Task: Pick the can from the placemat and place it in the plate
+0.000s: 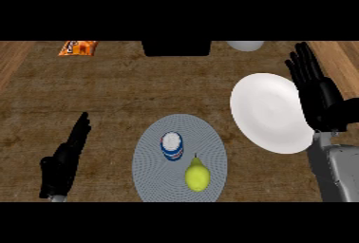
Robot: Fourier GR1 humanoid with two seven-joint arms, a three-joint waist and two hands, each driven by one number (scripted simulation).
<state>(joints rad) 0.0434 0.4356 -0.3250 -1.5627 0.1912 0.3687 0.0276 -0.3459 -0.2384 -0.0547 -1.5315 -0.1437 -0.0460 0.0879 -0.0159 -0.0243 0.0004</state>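
The can (172, 146) stood upright on the grey placemat (155, 176) at lower centre, untouched, with a pear (198, 175) just beside it to the lower right. The white plate (270, 111) lay at right, bare. The right hand (317, 92) hung past the plate's right rim, fingers straight, holding nothing. The left hand (64, 161) rested at lower left, likewise released. A reach across could clip the plate, or nudge the pear into the can and tip it.

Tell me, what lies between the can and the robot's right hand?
In the head view, the white plate lies between the can and the right hand.
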